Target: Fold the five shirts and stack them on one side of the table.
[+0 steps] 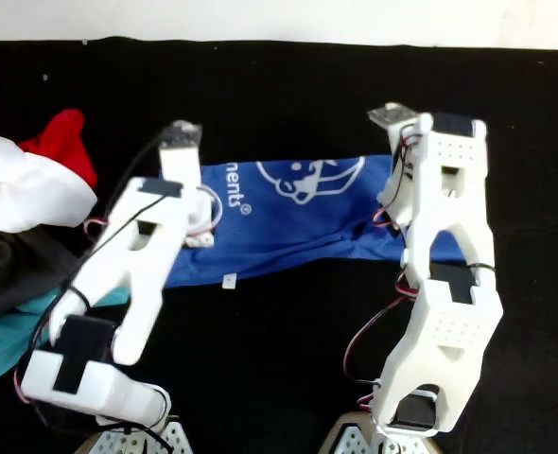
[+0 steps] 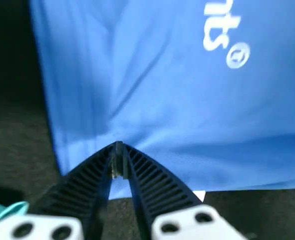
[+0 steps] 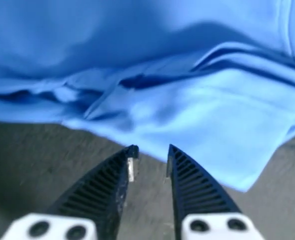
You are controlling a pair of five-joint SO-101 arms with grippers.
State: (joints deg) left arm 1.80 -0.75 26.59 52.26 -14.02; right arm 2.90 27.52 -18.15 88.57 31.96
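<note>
A blue shirt (image 1: 298, 227) with white print lies as a long folded strip across the middle of the black table (image 1: 279, 359). My left arm (image 1: 142, 246) stands over the strip's left end. My left gripper (image 2: 118, 150) is shut with its tips pressed into the blue shirt (image 2: 177, 100) a little inside its near edge, and creases run to the tips. My right arm (image 1: 440, 189) stands over the strip's right end. My right gripper (image 3: 151, 152) is open by a narrow gap, just above the table at the near edge of the blue shirt (image 3: 197, 105).
A loose pile at the table's left edge holds a white shirt (image 1: 19, 189), a red one (image 1: 66, 137), a dark grey one (image 1: 14, 270) and a teal one (image 1: 9, 336). Bare black cloth lies in front of the blue shirt and behind it.
</note>
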